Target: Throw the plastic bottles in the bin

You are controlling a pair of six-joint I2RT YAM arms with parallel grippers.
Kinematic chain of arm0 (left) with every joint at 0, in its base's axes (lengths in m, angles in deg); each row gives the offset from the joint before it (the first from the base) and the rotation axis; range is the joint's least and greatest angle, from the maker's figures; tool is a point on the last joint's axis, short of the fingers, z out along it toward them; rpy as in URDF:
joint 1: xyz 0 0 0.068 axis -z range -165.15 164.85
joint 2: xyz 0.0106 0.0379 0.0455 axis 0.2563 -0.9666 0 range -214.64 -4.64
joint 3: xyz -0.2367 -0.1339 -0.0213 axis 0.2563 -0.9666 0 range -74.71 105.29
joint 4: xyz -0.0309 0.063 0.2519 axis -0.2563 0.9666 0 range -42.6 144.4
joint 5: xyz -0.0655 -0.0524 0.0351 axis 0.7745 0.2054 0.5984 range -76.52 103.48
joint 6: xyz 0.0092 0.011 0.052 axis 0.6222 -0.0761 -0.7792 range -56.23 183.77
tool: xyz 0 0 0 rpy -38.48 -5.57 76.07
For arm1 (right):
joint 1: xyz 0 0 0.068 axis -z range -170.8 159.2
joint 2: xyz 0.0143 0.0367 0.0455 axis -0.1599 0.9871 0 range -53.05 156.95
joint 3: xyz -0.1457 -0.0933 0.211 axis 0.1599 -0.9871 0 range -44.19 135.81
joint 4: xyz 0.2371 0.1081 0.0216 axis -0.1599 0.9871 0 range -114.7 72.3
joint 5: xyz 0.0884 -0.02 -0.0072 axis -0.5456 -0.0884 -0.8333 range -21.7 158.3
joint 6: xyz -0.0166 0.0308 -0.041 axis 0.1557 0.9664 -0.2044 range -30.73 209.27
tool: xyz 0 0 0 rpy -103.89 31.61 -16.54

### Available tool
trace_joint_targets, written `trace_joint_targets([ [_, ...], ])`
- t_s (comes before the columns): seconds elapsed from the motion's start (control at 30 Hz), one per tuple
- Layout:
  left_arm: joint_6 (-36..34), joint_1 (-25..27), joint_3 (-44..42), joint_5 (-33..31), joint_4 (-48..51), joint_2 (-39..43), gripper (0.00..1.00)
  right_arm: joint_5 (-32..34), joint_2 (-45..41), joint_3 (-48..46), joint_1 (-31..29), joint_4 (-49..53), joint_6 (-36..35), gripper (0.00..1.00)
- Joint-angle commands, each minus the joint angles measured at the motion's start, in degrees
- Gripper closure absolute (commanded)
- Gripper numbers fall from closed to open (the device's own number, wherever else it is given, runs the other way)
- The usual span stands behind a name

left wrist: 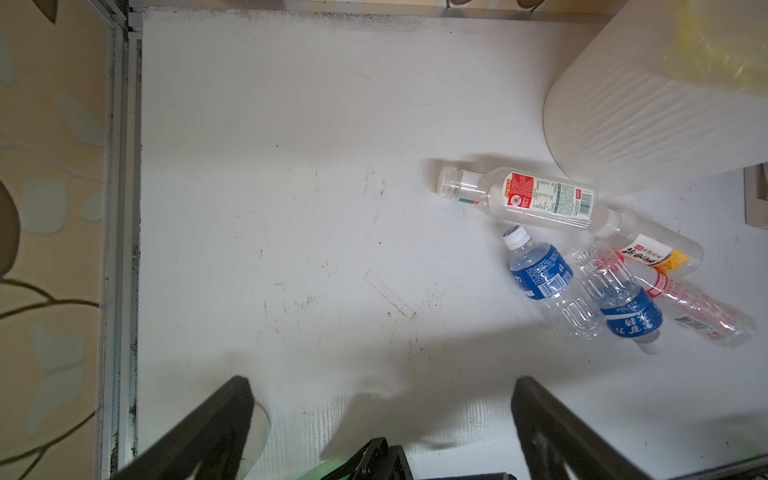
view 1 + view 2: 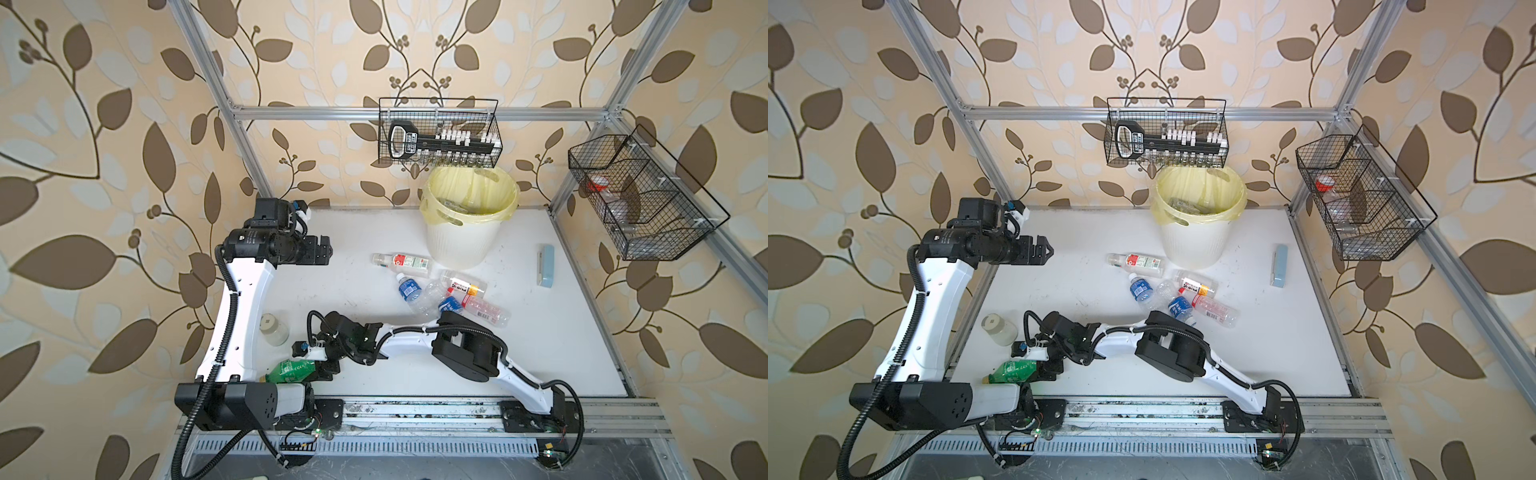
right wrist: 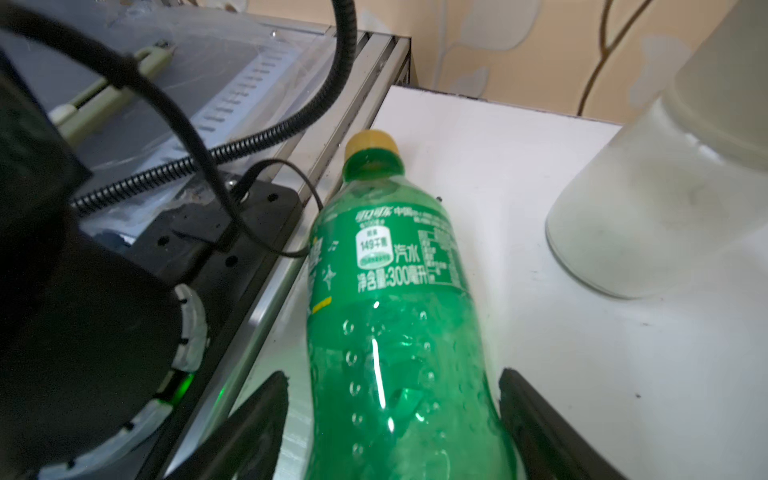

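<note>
Scuffed white table (image 2: 353, 291), leaf-patterned walls (image 2: 104, 166) — left tool (image 1: 382, 386) spread, right tool (image 3: 392, 376) apart astride green bottle (image 3: 386, 257), apparently untouched.

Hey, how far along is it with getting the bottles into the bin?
Done: some clear bottles already lie inside the bin. In hand: the right end effector straddles the green bottle, not yet clamped; the left end effector is open and empty. Left: that bottle plus five bottles lying near the bin.
</note>
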Motion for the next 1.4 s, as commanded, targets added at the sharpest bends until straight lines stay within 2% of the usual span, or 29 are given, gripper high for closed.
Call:
trace_joint_targets([
  [0.0, -0.1, -0.4, -0.2, -0.2, 0.1, 1.6, 0.01, 0.6, 1.2, 1.5, -0.4, 0.3, -2.5, 0.3],
  [0.33, 0.2, -0.4, -1.1, 0.6, -0.4, 1.8, 0.01, 3.1, -3.4, -7.0, 0.4, -5.6, -2.0, 0.54],
  [0.43, 0.1, -0.4, -1.0, 0.7, -0.3, 2.0, 0.01, 3.8, -7.6, -13.9, 1.5, -9.0, -0.2, 0.59],
  [0.6, 0.6, -0.4, -2.5, 1.5, -1.5, 3.5, 0.01, 6.7, -17.5, -29.8, 4.4, -16.2, 4.3, 0.62],
  [0.8, 0.8, -0.4, -3.4, 3.0, -2.0, 4.8, 0.01, 13.0, -27.4, -40.8, 5.5, -12.8, 9.2, 0.71],
  [1.1, 0.9, -0.4, -4.8, 6.6, -4.6, 7.9, 0.01, 25.5, -41.6, -50.1, 6.6, -7.1, 26.6, 0.75],
  [1.37, 0.8, -0.4, -6.0, 11.7, -7.0, 7.7, 0.01, 36.2, -54.5, -52.1, 6.6, 8.3, 36.4, 0.81],
])
